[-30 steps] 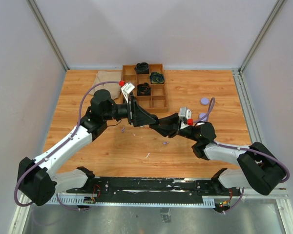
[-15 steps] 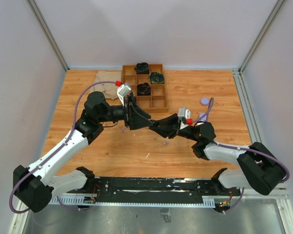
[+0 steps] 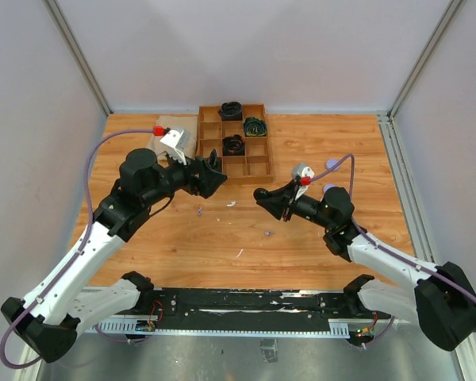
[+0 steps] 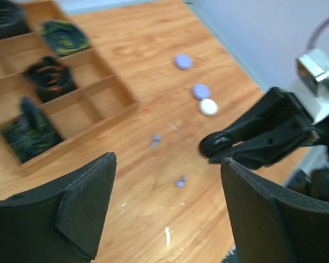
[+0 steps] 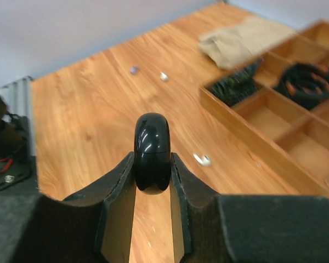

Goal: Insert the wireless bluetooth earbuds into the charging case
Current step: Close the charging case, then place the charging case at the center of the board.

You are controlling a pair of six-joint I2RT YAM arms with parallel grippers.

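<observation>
My right gripper [image 5: 152, 159] is shut on a glossy black charging case [image 5: 152, 137], held edge-up above the table with a seam across it; from above that gripper [image 3: 262, 195] sits right of centre. The left gripper [image 4: 168, 160] is open and empty, hovering near the tray's front-left corner [image 3: 213, 177]. Loose earbuds lie on the wood. A white earbud [image 3: 230, 204] rests between the two grippers, also seen as a white earbud [image 5: 202, 159] beside the case. Lilac earbuds [image 4: 155, 141] [image 4: 180, 181] lie below the left fingers, with one lilac earbud [image 3: 267, 233] lying nearer the bases.
A wooden divided tray [image 3: 258, 171] at the back holds dark coiled cables. A beige cloth [image 3: 168, 127] lies to its left. Two lilac pucks [image 4: 182, 61] [image 4: 201, 91] and a white puck [image 4: 209, 107] sit on the right side. A pale scratch [image 3: 239, 253] marks the wood.
The left gripper has pulled back left and away from the right gripper, and its jaws have widened. The right gripper moved slightly down with the case. The white earbud now shows on the table.
</observation>
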